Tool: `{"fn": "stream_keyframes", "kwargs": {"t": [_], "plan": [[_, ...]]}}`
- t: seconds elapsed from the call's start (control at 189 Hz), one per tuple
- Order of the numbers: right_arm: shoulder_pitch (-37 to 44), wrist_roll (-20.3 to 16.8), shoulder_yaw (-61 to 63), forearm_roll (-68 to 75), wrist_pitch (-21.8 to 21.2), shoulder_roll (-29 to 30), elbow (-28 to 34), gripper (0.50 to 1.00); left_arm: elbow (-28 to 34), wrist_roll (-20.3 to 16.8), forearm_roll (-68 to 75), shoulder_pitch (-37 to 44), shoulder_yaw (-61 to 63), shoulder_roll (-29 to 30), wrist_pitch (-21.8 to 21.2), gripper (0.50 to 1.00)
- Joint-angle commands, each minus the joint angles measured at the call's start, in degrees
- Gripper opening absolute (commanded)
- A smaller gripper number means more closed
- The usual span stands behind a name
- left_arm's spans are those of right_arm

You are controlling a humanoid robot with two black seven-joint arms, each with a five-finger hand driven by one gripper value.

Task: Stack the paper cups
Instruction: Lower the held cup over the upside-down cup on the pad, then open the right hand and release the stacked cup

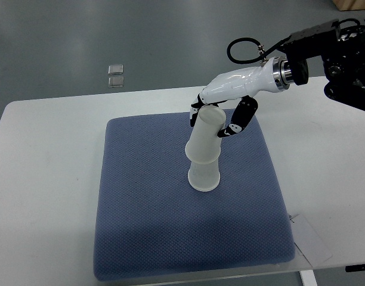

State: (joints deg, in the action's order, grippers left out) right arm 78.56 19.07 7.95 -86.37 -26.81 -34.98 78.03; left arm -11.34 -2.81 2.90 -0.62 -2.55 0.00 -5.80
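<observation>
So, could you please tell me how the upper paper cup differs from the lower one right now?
The upper cup is tilted, leaning toward the right hand, whose fingers grip it near its top end; the lower cup stands upside down on the blue mat and no hand touches it. The upper cup sits over the lower one's top, not fully seated. Both look like the same whitish, translucent tapered cup.

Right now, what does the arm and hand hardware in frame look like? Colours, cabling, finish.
Only the right arm shows. The right hand has a glossy white shell over the back, with black finger segments carrying small white marks near the tips. A silver metal ring joins it at the wrist to a black forearm of blocky housings. A black cable loops out above the wrist.
</observation>
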Motion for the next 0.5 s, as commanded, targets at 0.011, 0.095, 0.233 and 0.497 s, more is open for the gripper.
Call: {"fn": "stream_keyframes", "kwargs": {"t": [0.011,0.095,0.233,0.497], "plan": [[-0.1,0.0,-0.9,-0.3,-0.1,0.0,0.1,0.500,0.0,0.0,0.0,0.0,0.0,0.0,0.0,1.000],[-0.3,0.0,-1.6,-0.4,0.0,0.1,0.0,0.500,0.0,0.0,0.0,0.0,0.0,0.0,0.0,1.000],[-1.1,-0.1,-2.1,-1.2,0.4,1.0,-0.1,0.500,0.0,0.0,0.0,0.0,0.0,0.0,0.0,1.000],[-2.3,-0.3,-2.0,-1.5,0.9,1.1,-0.5,0.596,0.0,0.0,0.0,0.0,0.0,0.0,0.0,1.000]]}}
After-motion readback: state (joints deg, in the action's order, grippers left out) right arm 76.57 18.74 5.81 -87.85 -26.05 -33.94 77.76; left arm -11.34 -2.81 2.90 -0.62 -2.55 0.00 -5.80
